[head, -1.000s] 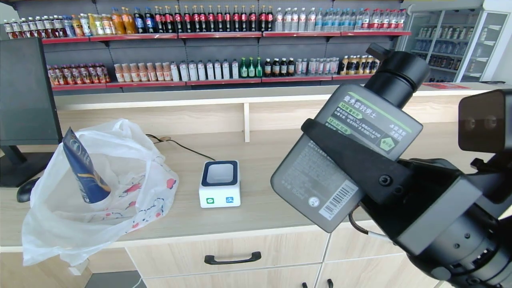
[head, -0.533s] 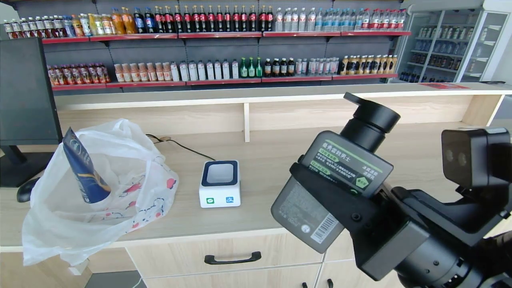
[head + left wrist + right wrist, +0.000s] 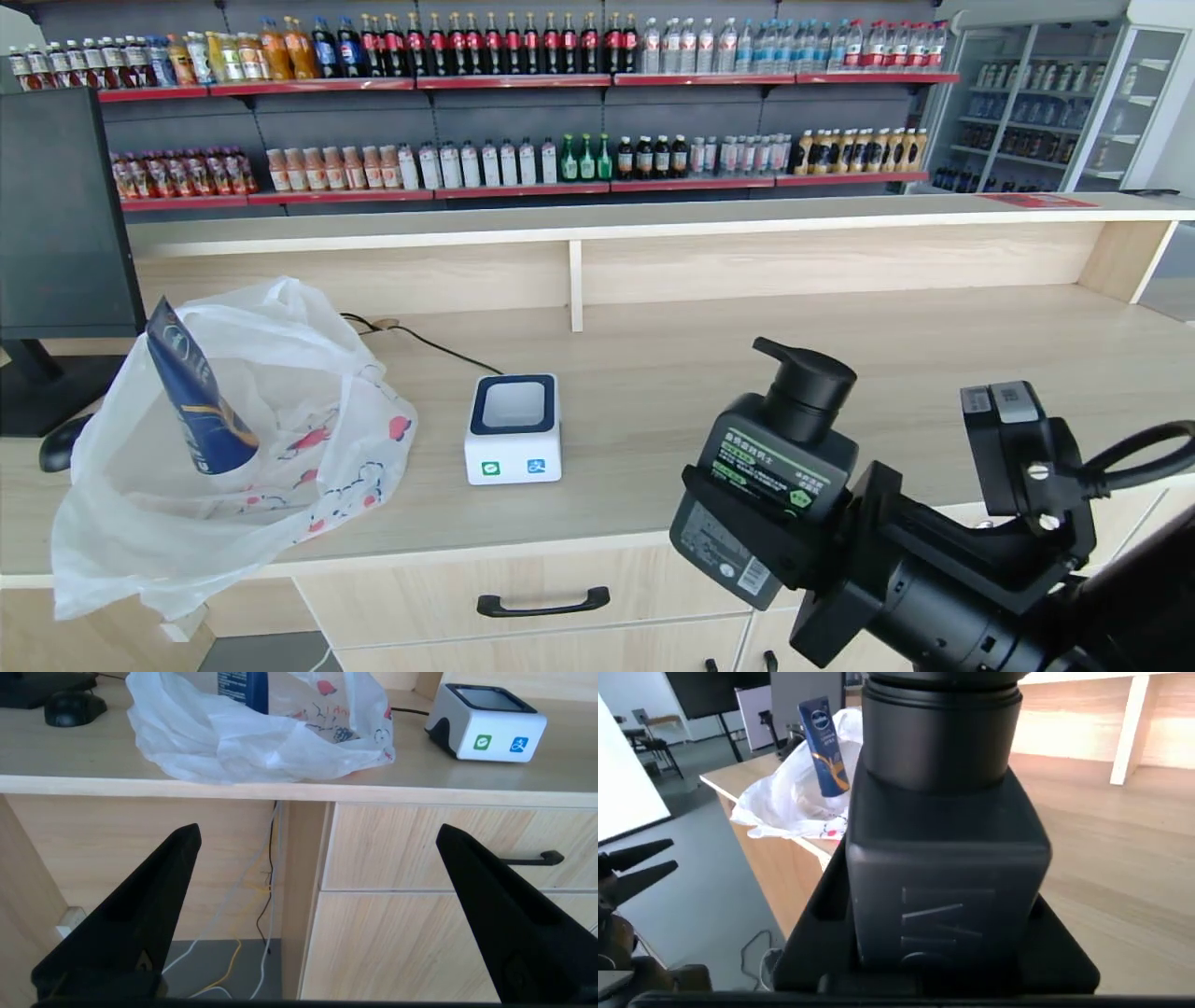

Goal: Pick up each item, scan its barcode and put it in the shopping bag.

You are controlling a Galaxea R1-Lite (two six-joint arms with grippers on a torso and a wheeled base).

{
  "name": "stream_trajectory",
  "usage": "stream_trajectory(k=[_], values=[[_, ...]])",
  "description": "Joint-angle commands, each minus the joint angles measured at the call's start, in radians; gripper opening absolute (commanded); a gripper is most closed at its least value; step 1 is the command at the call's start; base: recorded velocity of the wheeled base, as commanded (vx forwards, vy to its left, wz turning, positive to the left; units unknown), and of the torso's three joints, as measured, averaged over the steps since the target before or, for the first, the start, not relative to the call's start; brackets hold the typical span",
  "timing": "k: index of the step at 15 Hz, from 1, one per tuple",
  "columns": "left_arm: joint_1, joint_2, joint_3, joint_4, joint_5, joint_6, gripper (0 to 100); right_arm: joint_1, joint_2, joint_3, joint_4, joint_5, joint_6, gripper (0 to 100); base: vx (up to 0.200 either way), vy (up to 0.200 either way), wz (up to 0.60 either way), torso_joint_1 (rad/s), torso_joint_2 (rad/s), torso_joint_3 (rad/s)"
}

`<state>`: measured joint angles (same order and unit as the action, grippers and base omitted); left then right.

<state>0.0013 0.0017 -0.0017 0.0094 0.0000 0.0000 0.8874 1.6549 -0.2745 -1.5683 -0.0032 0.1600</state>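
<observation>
- Shop worktop [image 3: 653, 373], head view: right tool [image 3: 747, 511] clamps the bottle [image 3: 775, 467] by the front edge, well apart from the scanner [image 3: 513, 427]. Barcode faces sideways, so the scan may miss.
- Left wrist: left tool [image 3: 318, 840], fingers apart, hangs low. Limp bag [image 3: 262, 728] may fold shut.
- Right wrist: the tube [image 3: 822, 756] crowds the bag's mouth.

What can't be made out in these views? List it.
- Bottle: part of its label covered by right end effector, head view.
- Tube: lower end veiled by bag, head view; top cut off by the edge, left wrist view.
- Cable from scanner: far end hidden behind bag, head view.
</observation>
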Motion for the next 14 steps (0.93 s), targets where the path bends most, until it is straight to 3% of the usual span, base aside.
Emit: stream_trajectory(k=[1,3,8,14], values=[[0.000,0.000,0.000,0.000,0.000,0.000,100,-0.051,0.029,0.018,-0.003,-0.009,-0.071,0,0.000,0.000,0.00,0.000,0.00,0.000],[0.000,0.000,0.002,0.000,0.000,0.000,100,-0.140,0.036,0.020,-0.003,-0.024,-0.135,0,0.000,0.000,0.00,0.000,0.00,0.000],[-0.001,0.000,0.000,0.000,0.000,0.000,100,-0.266,0.032,0.014,-0.003,-0.029,-0.274,0,0.000,0.000,0.00,0.000,0.00,0.000],[-0.001,0.000,0.000,-0.002,0.000,-0.002,100,-0.472,0.028,0.000,-0.003,-0.035,-0.284,0,-0.033,0.000,0.00,0.000,0.00,0.002]])
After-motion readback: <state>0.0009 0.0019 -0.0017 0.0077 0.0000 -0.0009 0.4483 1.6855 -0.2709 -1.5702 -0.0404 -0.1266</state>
